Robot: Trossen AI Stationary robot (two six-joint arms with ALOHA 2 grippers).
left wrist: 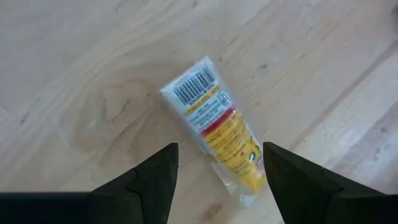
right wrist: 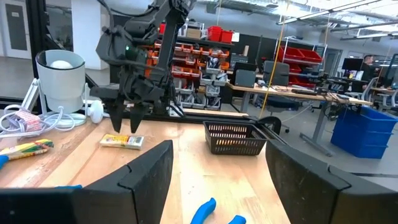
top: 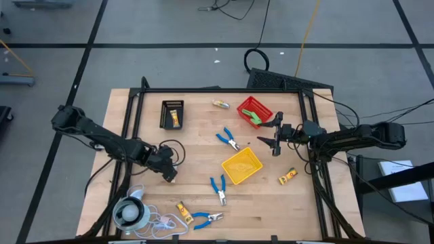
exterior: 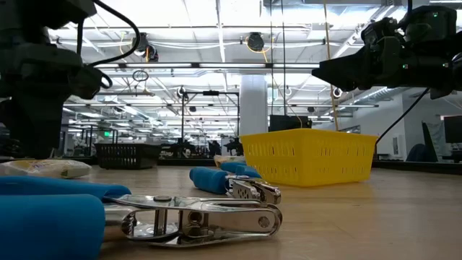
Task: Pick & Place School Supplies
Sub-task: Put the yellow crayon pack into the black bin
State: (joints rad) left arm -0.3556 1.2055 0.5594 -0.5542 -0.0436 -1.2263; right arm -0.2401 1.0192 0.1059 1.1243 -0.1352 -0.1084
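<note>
Left gripper (left wrist: 217, 180) spread, hovering over a yellow tube (left wrist: 214, 127) lying flat on the table (top: 196, 169), near the white round object (top: 129, 212); right gripper (top: 274, 141) spread, raised between red bin (top: 255, 110) and yellow bin (top: 242, 166).

Red bin (top: 255, 110), yellow bin (top: 242, 166), black bin (top: 172, 114), corded white round object (top: 128, 212) on wooden table (top: 196, 163).

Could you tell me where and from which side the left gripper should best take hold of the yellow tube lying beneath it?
Probably from straight above, at the middle of the flat-lying yellow-and-white plastic tube, across its narrow width. The left gripper hangs over it, open fingers either side of the tube's long sides.
</note>
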